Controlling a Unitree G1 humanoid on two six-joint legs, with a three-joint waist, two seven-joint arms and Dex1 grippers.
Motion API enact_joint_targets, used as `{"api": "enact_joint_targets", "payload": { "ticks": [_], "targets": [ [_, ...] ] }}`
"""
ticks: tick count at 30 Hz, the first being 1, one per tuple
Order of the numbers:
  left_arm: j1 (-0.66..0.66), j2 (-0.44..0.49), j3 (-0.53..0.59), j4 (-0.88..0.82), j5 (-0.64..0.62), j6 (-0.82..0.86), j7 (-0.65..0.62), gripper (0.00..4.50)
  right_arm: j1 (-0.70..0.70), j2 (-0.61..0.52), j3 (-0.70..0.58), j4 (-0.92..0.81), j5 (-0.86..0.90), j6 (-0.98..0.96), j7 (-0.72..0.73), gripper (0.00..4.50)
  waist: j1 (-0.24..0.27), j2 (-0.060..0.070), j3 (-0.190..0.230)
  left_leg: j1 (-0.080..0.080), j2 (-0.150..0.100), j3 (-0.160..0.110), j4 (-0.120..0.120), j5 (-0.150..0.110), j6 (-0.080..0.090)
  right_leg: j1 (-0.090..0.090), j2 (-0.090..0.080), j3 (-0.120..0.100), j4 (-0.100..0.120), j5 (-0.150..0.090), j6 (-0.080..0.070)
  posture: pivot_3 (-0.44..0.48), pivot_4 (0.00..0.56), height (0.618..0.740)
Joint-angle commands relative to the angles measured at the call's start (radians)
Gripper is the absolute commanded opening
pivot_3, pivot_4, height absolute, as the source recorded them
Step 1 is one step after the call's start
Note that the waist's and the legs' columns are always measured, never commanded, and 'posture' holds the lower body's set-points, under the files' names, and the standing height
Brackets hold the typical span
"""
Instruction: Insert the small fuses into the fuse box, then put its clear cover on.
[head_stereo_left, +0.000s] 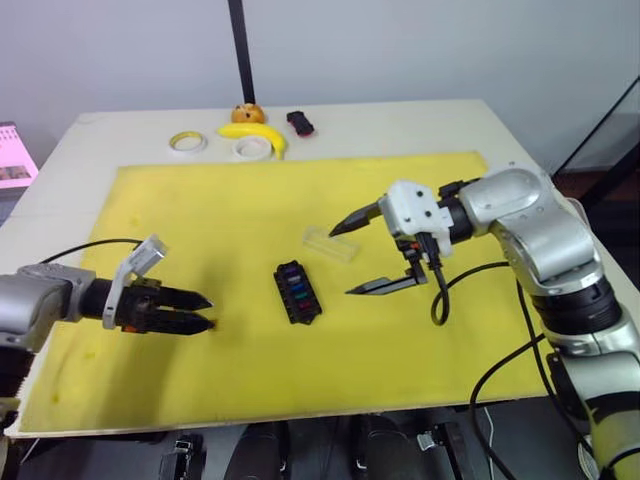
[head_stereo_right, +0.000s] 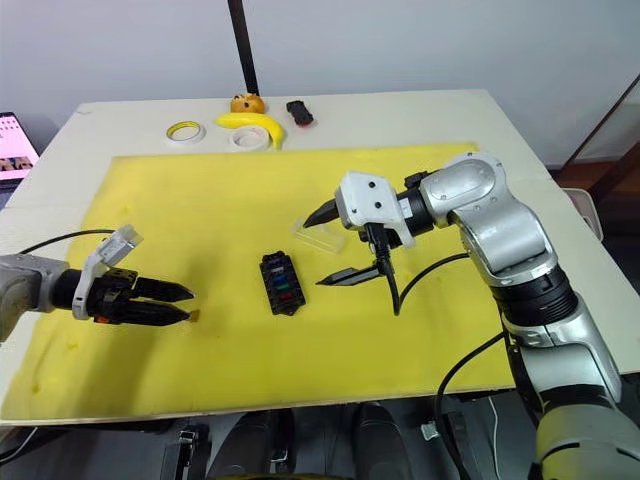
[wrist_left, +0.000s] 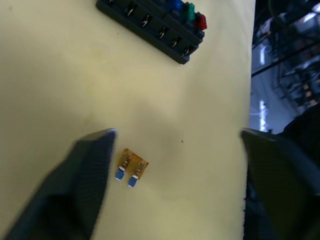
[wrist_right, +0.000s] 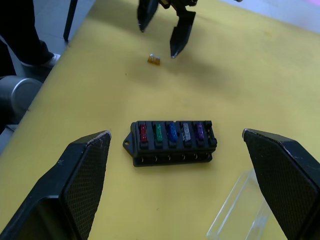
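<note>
The fuse box (head_stereo_left: 297, 292) lies mid-mat on the bench, with red, green, blue, grey and purple fuses (wrist_right: 171, 132) seated in one row. The yellow fuse (wrist_left: 132, 165) lies loose on the mat toward the bench's left edge, between the spread fingers of the left end effector (head_stereo_left: 203, 311). The right end effector (head_stereo_left: 345, 262) hangs wide and empty. The clear cover (head_stereo_left: 330, 243) lies just beyond the box.

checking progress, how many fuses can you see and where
6. Five sit in one row of the fuse box: red fuse, green fuse, blue fuse, grey fuse, purple fuse. The yellow fuse lies loose on the yellow mat by the left gripper.
</note>
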Motion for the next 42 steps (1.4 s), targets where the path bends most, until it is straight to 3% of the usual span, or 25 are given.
{"api": "enact_joint_targets", "payload": {
  "ticks": [1,2,20,42],
  "targets": [
    [-0.017,0.001,-0.021,0.036,0.011,0.009,-0.032,2.17,0.001,-0.006,-0.019,-0.043,0.021,0.009,-0.019,4.5,0.001,0.0,0.0,0.0,0.0,0.0,0.0,0.0,0.0,0.0,0.0,0.0,0.0,0.0,0.0,0.0,0.15,0.74],
    [-0.019,-0.003,-0.026,0.043,0.015,0.005,-0.033,1.66,0.003,-0.006,-0.019,-0.047,0.022,0.012,-0.022,4.5,0.002,0.0,0.0,0.0,0.0,0.0,0.0,0.0,0.0,0.0,0.0,0.0,0.0,0.0,0.0,0.0,0.15,0.74],
    [-0.113,-0.1,-0.064,0.197,0.101,-0.044,-0.027,1.66,0.032,-0.019,-0.009,-0.109,0.042,0.052,-0.055,4.5,0.004,-0.001,0.0,0.0,0.0,-0.001,0.001,0.0,0.0,0.0,0.0,0.0,0.0,0.0,0.0,0.0,0.15,0.74],
    [0.072,-0.06,-0.009,0.067,0.049,0.003,-0.022,1.66,0.041,-0.01,0.013,-0.113,0.034,0.053,-0.083,4.5,0.003,-0.001,0.0,0.0,0.001,-0.003,0.001,0.0,0.001,0.0,0.0,0.001,0.0,0.0,0.0,0.0,0.15,0.74]
  ]
}}
